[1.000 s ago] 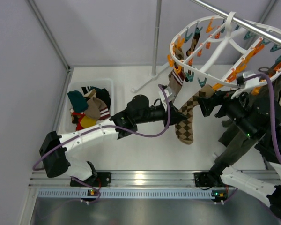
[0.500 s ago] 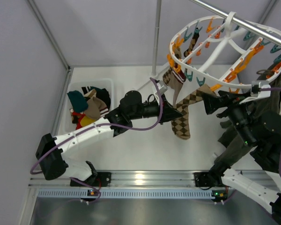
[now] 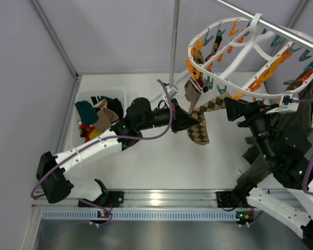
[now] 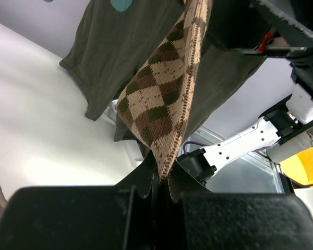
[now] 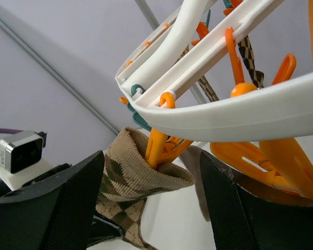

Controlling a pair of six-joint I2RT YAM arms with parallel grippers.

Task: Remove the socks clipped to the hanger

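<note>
Under hanger [image 5: 240, 114], left pincer [image 4: 159, 179] on sock [image 4: 156, 104]

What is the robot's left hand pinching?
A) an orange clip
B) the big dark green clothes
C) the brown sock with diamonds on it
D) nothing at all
C: in the left wrist view, the left gripper is shut on the middle of the diamond-pattern sock.

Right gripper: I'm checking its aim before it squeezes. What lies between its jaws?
In the right wrist view, an orange clip pinching the cuff of the argyle sock shows between the open jaws.
</note>
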